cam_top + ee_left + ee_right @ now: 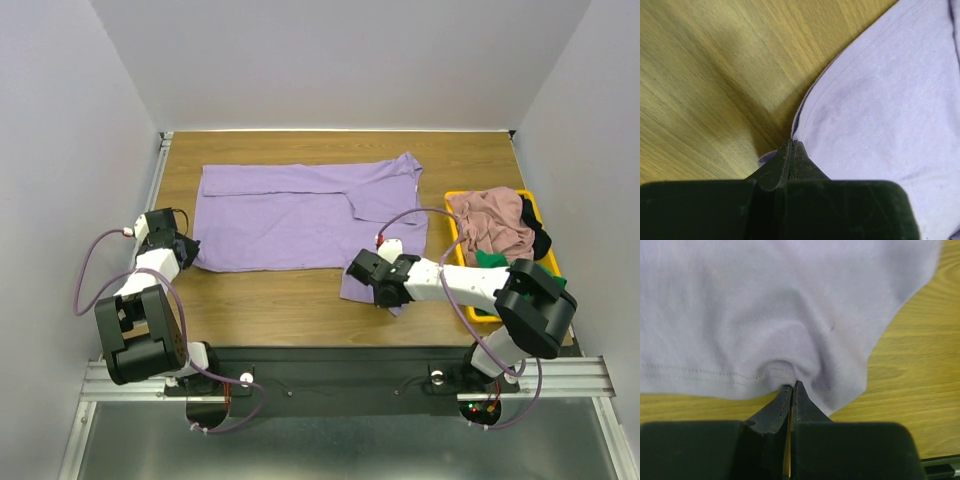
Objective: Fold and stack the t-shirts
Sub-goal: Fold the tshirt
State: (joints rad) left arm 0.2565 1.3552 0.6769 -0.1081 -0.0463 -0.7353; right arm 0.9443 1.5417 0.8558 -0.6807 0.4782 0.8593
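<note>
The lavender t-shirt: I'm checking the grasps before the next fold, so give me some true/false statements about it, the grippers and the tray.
1. The lavender t-shirt lies spread out on the wooden table. True.
2. The left gripper hangs open over bare wood. False: its fingers are closed on the shirt's edge.
3. The right gripper has its fingers pinched on the shirt's stitched hem. True.
4. The yellow tray is empty. False: it holds a bunched pink t-shirt.
</note>
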